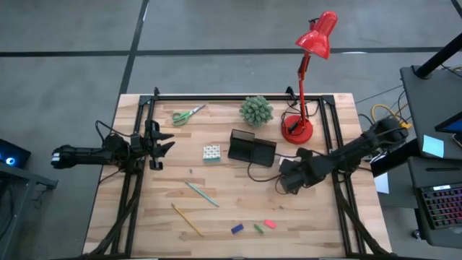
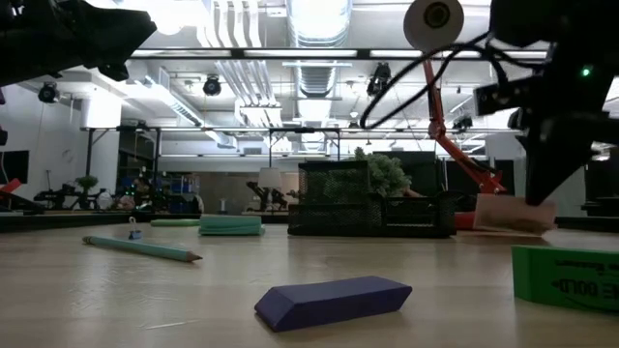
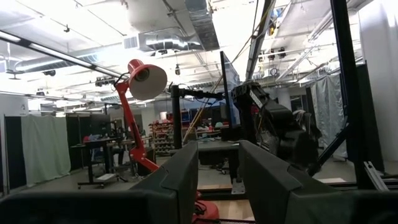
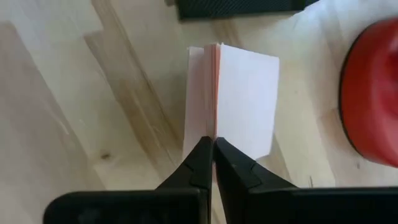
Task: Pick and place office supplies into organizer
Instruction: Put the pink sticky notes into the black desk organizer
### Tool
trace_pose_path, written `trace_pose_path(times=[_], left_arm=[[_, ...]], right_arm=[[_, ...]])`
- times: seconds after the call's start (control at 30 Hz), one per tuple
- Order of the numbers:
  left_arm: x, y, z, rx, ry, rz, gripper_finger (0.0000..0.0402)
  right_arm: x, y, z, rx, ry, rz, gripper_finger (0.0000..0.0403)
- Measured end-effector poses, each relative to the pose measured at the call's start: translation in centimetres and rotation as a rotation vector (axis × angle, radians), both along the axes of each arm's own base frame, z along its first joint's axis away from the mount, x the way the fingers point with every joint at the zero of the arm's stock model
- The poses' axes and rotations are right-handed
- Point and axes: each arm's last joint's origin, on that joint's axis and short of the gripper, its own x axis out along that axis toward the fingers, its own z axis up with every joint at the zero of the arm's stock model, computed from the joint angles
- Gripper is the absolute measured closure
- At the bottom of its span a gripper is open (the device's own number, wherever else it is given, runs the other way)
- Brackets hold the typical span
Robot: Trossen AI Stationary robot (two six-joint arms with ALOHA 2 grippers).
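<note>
Right gripper: hangs low just off the front right corner of the small black mesh desk organizer, fingers pressed fully together, tips meeting at the near edge of the pink square sticky-note pad, which is pinched between them. Pad: is held just above the pale wooden table beside the organizer, near the round base of the red desk lamp. Left gripper: waits well to the organizer's left, fingers apart, holding nothing. White dotted cube: sits just left of the organizer. Green-handled scissors: lie behind it and to the left. Spiky green potted plant: stands right behind it. Teal pen and yellow pencil: lie in front, to the left. Small blue piece, green piece and pink piece: rest in a row well in front of the organizer.
</note>
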Motion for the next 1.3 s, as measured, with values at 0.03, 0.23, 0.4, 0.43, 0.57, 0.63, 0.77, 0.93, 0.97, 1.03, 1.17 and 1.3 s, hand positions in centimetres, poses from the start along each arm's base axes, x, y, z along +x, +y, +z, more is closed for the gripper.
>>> trace_pose_path(times=[0.03,0.23,0.4,0.43,0.57,0.63,0.77,0.93,0.97,1.03,1.17,1.3], left_arm=[[0.0,0.0,0.0,0.0,0.0,0.0,0.0296],[0.0,0.0,0.0,0.0,-0.001,0.0,0.0296],[0.0,0.0,0.0,0.0,-0.001,0.0,0.0296],[0.0,0.0,0.0,0.0,-0.001,0.0,0.0296],[0.0,0.0,0.0,0.0,-0.001,0.0,0.0296],[0.0,0.0,0.0,0.0,-0.001,0.0,0.0296],[0.0,0.0,0.0,0.0,-0.001,0.0,0.0296],[0.0,0.0,0.0,0.0,-0.001,0.0,0.0296],[0.0,0.0,0.0,0.0,0.0,0.0,0.0296],[0.0,0.0,0.0,0.0,0.0,0.0,0.0296],[0.0,0.0,0.0,0.0,0.0,0.0,0.0296],[0.0,0.0,0.0,0.0,0.0,0.0,0.0296]], right_arm=[[-0.1,-0.1,0.3,0.003,-0.011,0.0,0.0395],[-1.0,-0.4,2.4,0.039,-0.099,0.0,0.0395],[-1.8,-0.7,4.1,0.093,-0.184,0.003,0.0395],[-2.0,-0.7,4.4,0.1,-0.201,0.003,0.0395],[-2.1,-0.8,5.3,0.118,-0.277,0.02,0.0394],[-1.7,-0.7,5.7,0.109,-0.332,0.05,0.0394],[-0.6,-0.5,6.3,0.049,-0.45,0.133,0.0394],[0.7,-0.5,6.2,-0.079,-0.499,0.185,0.0394],[1.0,-0.6,6.1,-0.099,-0.499,0.178,0.0394],[1.4,-0.9,5.6,-0.129,-0.483,0.159,0.0394],[2.4,-1.7,4.3,-0.159,-0.426,0.121,0.0394],[3.3,-2.3,2.8,-0.185,-0.356,0.106,0.0394]])
